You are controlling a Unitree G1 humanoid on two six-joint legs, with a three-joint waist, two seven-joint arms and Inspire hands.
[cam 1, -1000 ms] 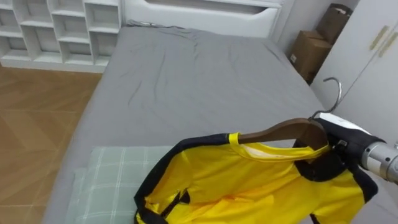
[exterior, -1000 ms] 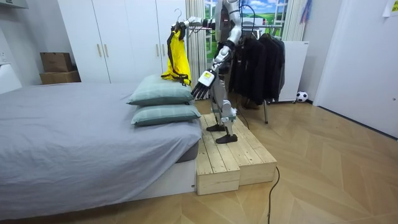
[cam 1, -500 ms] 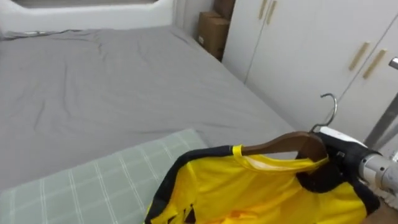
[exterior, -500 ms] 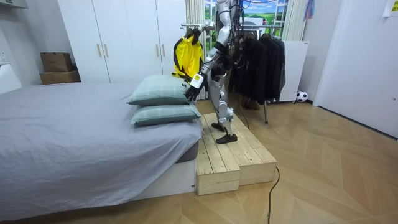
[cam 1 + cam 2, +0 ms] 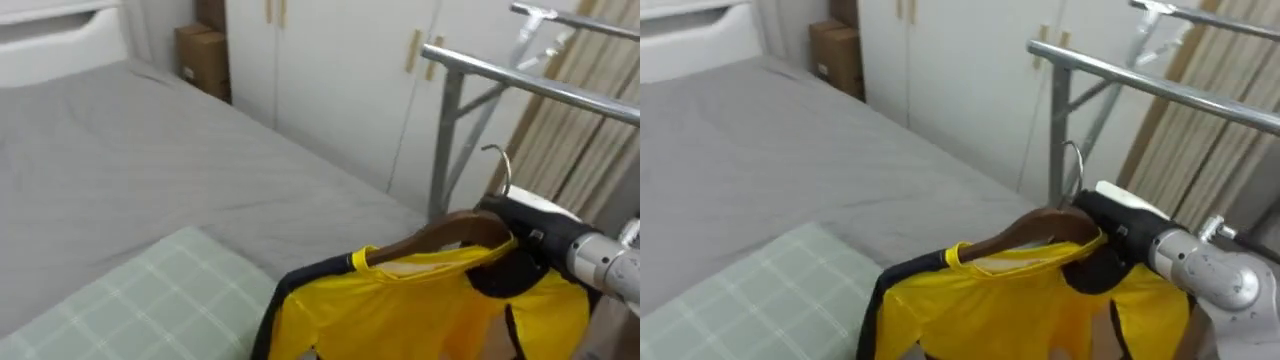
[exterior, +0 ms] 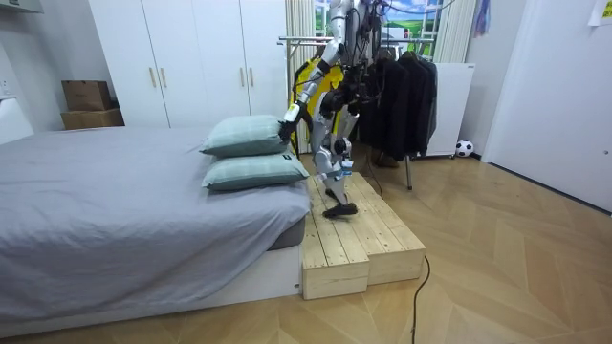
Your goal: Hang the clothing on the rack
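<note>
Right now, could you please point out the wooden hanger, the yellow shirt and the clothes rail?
wooden hanger (image 5: 440,232): left eye view, on its brown arm.
yellow shirt (image 5: 400,310): left eye view, on the chest fabric.
clothes rail (image 5: 520,79): left eye view, on the grey horizontal bar.
</note>
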